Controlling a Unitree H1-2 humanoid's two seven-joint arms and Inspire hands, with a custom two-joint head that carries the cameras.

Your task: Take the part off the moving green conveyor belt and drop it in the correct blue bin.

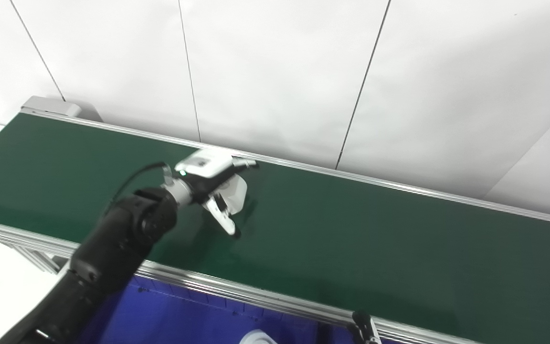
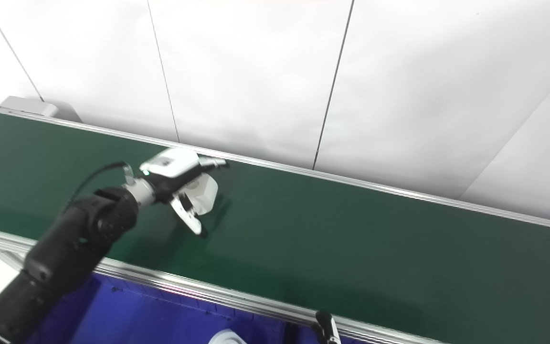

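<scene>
Your left hand (image 1: 213,184) is out over the dark green conveyor belt (image 1: 351,229), closer to the belt's far edge than its near edge, toward the left end. Its fingers (image 1: 225,217) are open around the white translucent plastic part (image 1: 235,193): upper fingers run over the top of it, and one finger angles down below it with its tip at or just above the belt surface. You can't tell from either view whether the part is lifted clear or touching the belt; a faint shadow sits right beside it.

The black left forearm (image 1: 112,248) crosses the silver aluminium rail (image 1: 256,291) at the belt's near edge.

Below that rail you've got the blue bin (image 1: 170,315), with a white rounded object (image 1: 258,338) showing at the bottom of frame, mostly cut off.

Your right hand (image 1: 364,329) only shows as a dark tip by the near rail, bottom centre-right; can't tell if it's released or clenched
</scene>
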